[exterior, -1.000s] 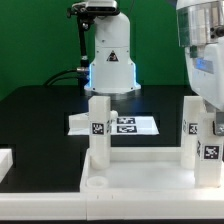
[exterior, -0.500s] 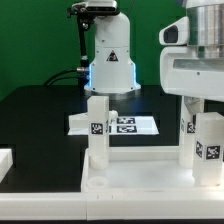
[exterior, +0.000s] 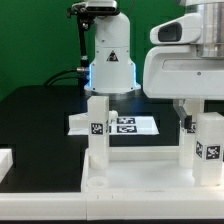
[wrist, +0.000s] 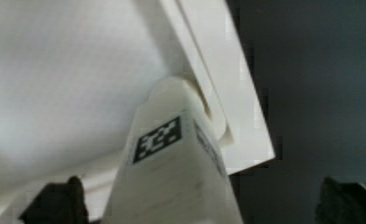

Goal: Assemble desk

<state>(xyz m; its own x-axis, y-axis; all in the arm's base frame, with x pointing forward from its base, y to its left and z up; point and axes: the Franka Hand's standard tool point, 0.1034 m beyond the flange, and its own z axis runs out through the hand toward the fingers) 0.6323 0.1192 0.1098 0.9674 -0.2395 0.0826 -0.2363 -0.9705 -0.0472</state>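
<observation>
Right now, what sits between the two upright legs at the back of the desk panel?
In the exterior view, nothing stands between the left leg and right leg; through the gap shows the marker board on the table behind.

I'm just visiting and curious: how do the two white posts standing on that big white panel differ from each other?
The left leg stands fully in view; the right leg is partly hidden by the robot arm. The two legs stand about equally far back on the panel. Both are white, upright and carry black-and-white tags.

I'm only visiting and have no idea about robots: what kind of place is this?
Probably a robotics lab test bench. A white robot arm stands on a black table before a green backdrop, and white desk legs carry printed tags for cameras.
</observation>
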